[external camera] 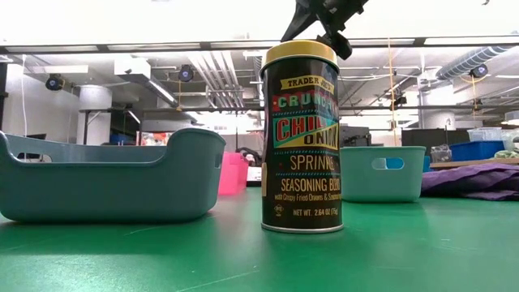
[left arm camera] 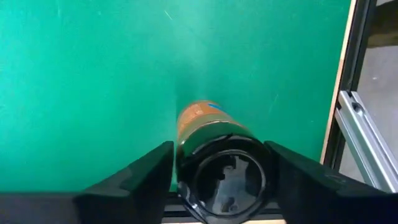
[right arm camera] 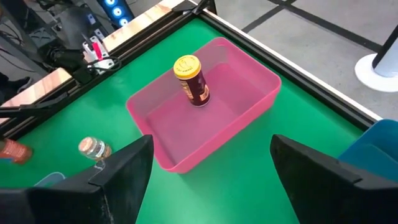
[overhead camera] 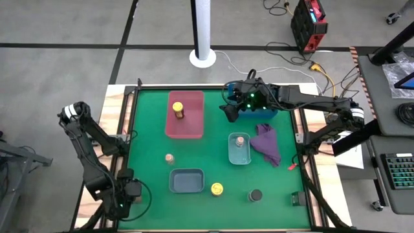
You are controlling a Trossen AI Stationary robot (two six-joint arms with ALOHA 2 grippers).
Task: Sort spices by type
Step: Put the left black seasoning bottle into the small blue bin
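Both arms are showing as dark, near-black jointed links with rounded housings at the joints. The left arm [overhead camera: 87, 145] is wearing a pale band marking at its joint farthest from the green worktop [overhead camera: 213, 149]. The right arm [overhead camera: 304, 100] is glowing with small green lights on the wrist block just behind its end effector [overhead camera: 231, 111], with dark cables looping around that block. In the wrist views the fingers [right arm camera: 124, 171] are appearing as broad, flat, matte black plates.
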